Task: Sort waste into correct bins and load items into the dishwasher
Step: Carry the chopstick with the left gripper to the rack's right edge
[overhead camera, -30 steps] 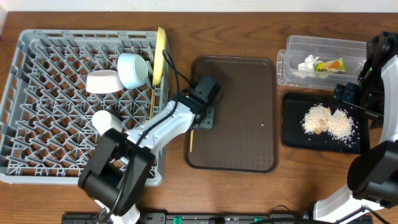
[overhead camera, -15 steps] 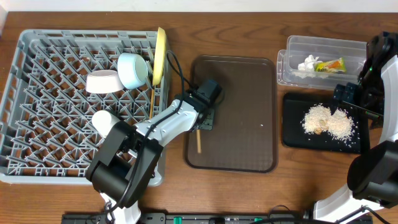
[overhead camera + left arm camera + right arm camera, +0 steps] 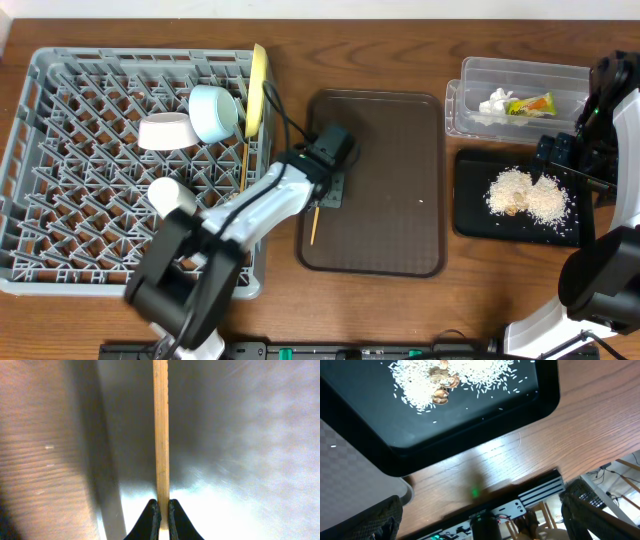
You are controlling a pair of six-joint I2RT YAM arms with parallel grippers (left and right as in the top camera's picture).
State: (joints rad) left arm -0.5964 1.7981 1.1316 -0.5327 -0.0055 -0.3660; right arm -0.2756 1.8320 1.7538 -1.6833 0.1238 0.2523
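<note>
My left gripper (image 3: 321,196) hangs over the left part of the brown serving tray (image 3: 400,180), shut on a wooden chopstick (image 3: 313,226). In the left wrist view the black fingertips (image 3: 153,512) pinch the chopstick (image 3: 161,430) at its near end. A second chopstick (image 3: 243,165) lies in the grey dishwasher rack (image 3: 60,160), along with the upright yellow plate (image 3: 258,85), blue bowl (image 3: 213,112), pink bowl (image 3: 167,131) and white cup (image 3: 172,195). My right gripper (image 3: 553,165) stands open and holding nothing above the black tray (image 3: 470,225), which holds rice crumbs (image 3: 525,193).
The clear tub (image 3: 520,72) at the back right holds the white tissue (image 3: 497,102) and the green-and-yellow wrapper (image 3: 533,104). In the right wrist view the black tray's rim (image 3: 470,445) lies near the table's front edge, with rice (image 3: 465,372) above it.
The left jaws have closed onto the chopstick on the brown tray, and the stick has shifted slightly sideways. The right arm has not moved.
</note>
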